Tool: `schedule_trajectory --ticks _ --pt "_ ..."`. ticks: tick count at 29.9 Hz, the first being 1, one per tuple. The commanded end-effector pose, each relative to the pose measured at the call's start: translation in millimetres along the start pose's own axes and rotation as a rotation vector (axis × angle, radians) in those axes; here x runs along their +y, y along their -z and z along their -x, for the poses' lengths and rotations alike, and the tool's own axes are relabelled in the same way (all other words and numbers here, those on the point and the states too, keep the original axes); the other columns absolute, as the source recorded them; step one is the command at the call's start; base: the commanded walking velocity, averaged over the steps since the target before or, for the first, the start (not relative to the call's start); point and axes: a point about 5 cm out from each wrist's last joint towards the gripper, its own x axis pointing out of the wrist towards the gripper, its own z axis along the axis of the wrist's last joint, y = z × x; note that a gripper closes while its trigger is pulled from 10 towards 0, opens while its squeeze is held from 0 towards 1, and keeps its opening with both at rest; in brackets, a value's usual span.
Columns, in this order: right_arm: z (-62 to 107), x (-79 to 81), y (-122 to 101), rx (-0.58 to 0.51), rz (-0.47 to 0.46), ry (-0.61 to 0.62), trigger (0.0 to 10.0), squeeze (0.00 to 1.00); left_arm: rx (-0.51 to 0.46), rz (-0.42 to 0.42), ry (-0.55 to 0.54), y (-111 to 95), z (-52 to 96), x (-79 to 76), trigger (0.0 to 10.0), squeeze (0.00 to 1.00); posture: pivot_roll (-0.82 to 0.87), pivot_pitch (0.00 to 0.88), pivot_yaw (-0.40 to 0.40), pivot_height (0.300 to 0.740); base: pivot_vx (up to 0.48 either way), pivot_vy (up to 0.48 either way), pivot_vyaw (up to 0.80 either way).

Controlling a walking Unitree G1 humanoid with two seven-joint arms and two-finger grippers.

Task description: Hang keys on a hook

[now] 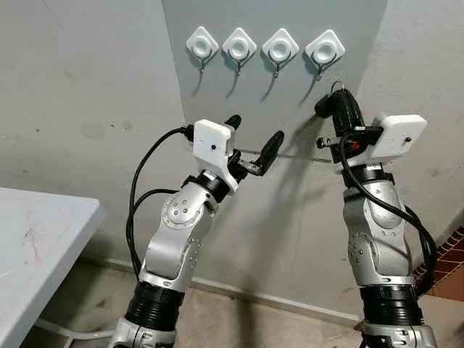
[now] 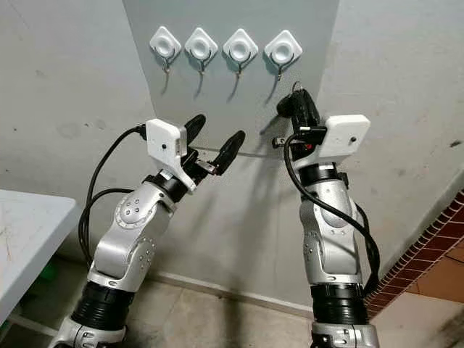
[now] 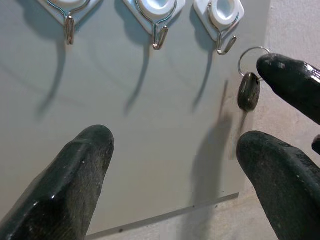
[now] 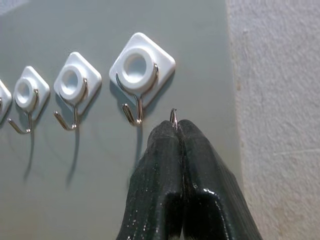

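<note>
- The right gripper (image 1: pixel 335 103) is raised to the grey panel (image 1: pixel 275 109) on the wall, at about 5 o'clock from the rightmost hook (image 1: pixel 324 51).
- Its two black fingers (image 4: pixel 200 165) are pressed fully together, and they pinch the key ring (image 4: pixel 173 116), whose metal loop comes out just above the tips.
- In the left wrist view the ring (image 3: pixel 251 56) and a dark fob (image 3: pixel 248 91) under it hang near the right gripper's tip, at 4 o'clock from the nearest hook and not touching it.
- The left gripper (image 1: pixel 252 136) is lifted beside it, at 9 o'clock from the right one; its fingers are spread wide and hold nothing.
- All four hooks (image 1: pixel 239 49) on the panel carry nothing.
- My judgement: the keys are grasped and brought close, so the approach is mostly done. What is left is to raise the ring over the hook's tip, lower it on, and open the fingers.
</note>
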Motion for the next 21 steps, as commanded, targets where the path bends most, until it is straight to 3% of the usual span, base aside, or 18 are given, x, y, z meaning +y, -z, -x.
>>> schedule_trajectory --ticks 1,21 --pt "-6.0 4.7 -7.5 -0.037 0.005 -0.025 10.0 0.0 -0.02 -0.01 0.013 -7.2 -1.7 -1.7 10.0 0.0 -0.09 0.0 0.058 0.74 0.0 0.0 0.0" --pt "-8.1 5.8 -17.4 -0.058 0.077 -0.105 10.0 0.0 -0.024 0.013 -0.011 -8.4 -1.9 1.1 10.0 0.0 -0.08 0.0 0.048 0.74 0.0 0.0 0.0"
